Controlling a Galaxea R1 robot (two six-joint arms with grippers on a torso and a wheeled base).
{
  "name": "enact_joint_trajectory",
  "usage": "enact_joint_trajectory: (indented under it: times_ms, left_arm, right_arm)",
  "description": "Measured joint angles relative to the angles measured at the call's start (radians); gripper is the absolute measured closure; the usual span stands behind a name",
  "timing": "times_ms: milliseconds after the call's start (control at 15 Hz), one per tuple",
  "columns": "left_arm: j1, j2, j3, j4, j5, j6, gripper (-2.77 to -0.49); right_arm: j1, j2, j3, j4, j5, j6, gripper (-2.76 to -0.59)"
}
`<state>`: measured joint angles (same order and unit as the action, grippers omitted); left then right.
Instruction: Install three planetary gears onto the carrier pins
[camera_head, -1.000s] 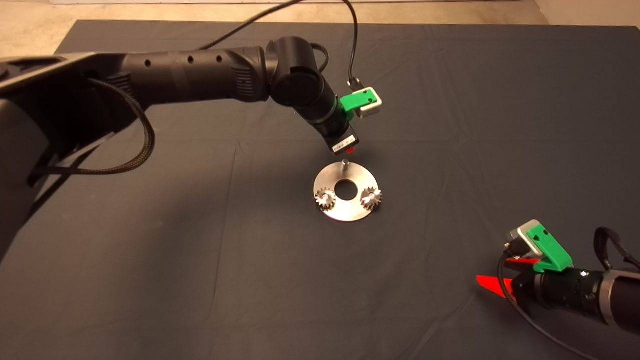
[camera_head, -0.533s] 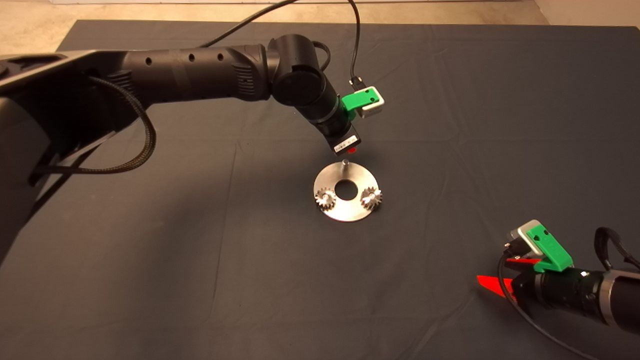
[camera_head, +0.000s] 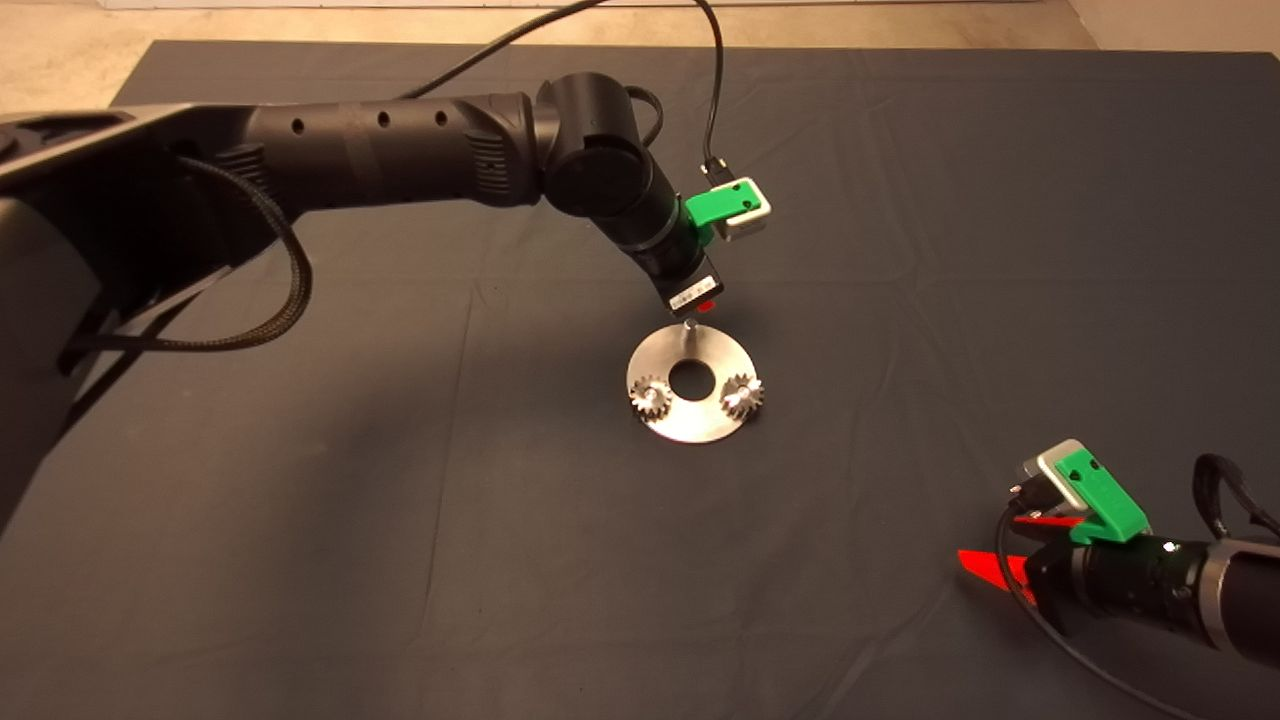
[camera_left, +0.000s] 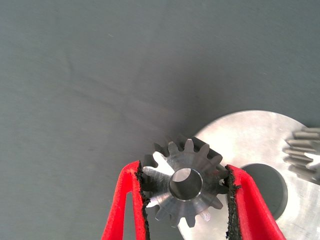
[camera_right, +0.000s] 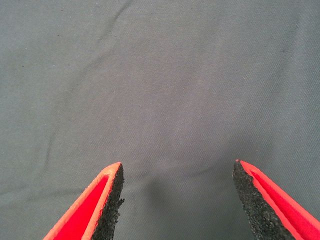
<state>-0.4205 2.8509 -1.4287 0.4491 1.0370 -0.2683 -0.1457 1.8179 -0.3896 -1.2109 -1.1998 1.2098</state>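
Note:
The silver carrier plate (camera_head: 690, 420) lies mid-mat. Two planetary gears (camera_head: 650, 396) (camera_head: 742, 394) sit on its near pins. The far carrier pin (camera_head: 690, 325) stands bare. My left gripper (camera_head: 703, 303) hovers just above that pin, tilted down. In the left wrist view, this gripper (camera_left: 185, 169) is shut on a third planetary gear (camera_left: 186, 186) by its teeth, held over the plate's edge (camera_left: 250, 140), with a mounted gear (camera_left: 305, 155) at the side. The bare pin is hidden there. My right gripper (camera_head: 985, 568) rests open at the lower right, shown over bare mat (camera_right: 177, 166).
The dark mat (camera_head: 300, 500) covers the table, with pale floor (camera_head: 60, 60) beyond its far left corner. A black cable (camera_head: 712, 90) runs from the left wrist camera over the far side of the mat.
My left gripper has shifted slightly right and lower with the gear, closer to the bare far pin. The right arm and the plate have stayed still.

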Motion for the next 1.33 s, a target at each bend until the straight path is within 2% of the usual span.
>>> enact_joint_trajectory:
  times_ms: [133,533,667,733,1067,1333]
  left_arm:
    - [0.014,-0.009,0.001,-0.001,0.001,0.0,-0.6]
    - [0.017,-0.022,0.009,0.0,0.001,0.001,-0.6]
    - [0.03,-0.02,0.009,0.0,-0.001,0.001,-0.6]
    - [0.035,-0.02,0.011,0.0,-0.008,0.001,-0.6]
    - [0.036,-0.019,0.011,0.0,-0.013,0.001,-0.6]
    - [0.049,-0.019,0.011,0.001,-0.037,0.0,-0.6]
  right_arm:
    - [0.003,0.0,0.0,0.004,-0.003,0.0,-1.62]
    - [0.009,0.002,0.0,0.013,-0.014,0.0,-1.62]
    - [0.019,0.002,0.0,0.016,-0.018,0.0,-1.62]
    - [0.019,0.002,0.0,0.02,-0.019,0.0,-1.62]
    - [0.024,0.002,0.0,0.024,-0.02,0.0,-1.62]
    - [0.027,0.002,0.0,0.025,-0.02,0.0,-1.62]
